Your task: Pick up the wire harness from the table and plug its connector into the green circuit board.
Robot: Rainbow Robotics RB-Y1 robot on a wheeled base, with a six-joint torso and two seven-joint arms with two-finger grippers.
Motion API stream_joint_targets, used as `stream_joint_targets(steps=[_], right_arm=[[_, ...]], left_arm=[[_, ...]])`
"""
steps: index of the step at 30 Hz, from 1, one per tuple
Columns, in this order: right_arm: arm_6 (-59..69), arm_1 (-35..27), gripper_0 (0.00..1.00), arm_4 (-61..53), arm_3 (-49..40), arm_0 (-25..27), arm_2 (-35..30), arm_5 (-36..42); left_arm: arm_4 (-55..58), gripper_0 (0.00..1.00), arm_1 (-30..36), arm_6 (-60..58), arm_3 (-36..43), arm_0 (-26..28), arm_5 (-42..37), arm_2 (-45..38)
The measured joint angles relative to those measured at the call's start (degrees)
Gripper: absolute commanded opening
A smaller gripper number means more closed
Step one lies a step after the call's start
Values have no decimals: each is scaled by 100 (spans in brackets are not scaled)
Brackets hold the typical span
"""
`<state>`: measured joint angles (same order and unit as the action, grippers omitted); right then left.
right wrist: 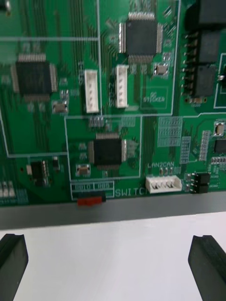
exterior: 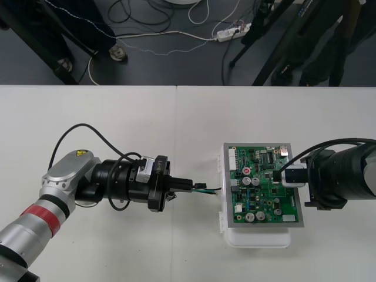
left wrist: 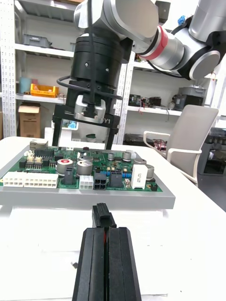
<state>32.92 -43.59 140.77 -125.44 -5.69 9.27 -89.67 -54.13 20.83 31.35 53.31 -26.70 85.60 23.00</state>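
**Plug held just short of the board's edge**

The likeliest failure is the small black plug [left wrist: 103, 217] striking the grey rim of the green circuit board [exterior: 258, 194] instead of entering a socket. In the left wrist view it looks level with that rim rather than with the sockets above it. A second risk is the plug twisting, because the left gripper [left wrist: 106, 231] pinches it only at its fingertips, closed tight on it. A sideways push could also slide the white base [exterior: 258, 238] across the plain light table [exterior: 117, 117]. The right gripper [right wrist: 110, 247] hangs over the board's right side with its jaws wide apart, clamping nothing.

The wire harness sits at centre frame in the front view, just left of the board and not in it. Its long axis runs left to right, with the plug leading rightward at the board's left edge. Thin green and black wires [exterior: 205, 188] lie along that line. I cannot make out the socket end.
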Motion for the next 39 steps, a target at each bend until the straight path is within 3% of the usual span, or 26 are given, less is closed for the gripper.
stream_joint_targets(steps=[19,39], right_arm=[[107,19,100,418,-2,0,430,0],[139,219,100,450,41,-153,455,-8]], left_arm=[[3,0,-1,-166,-4,-414,-120,370],[3,0,-5,-568,-6,-581,-523,708]])
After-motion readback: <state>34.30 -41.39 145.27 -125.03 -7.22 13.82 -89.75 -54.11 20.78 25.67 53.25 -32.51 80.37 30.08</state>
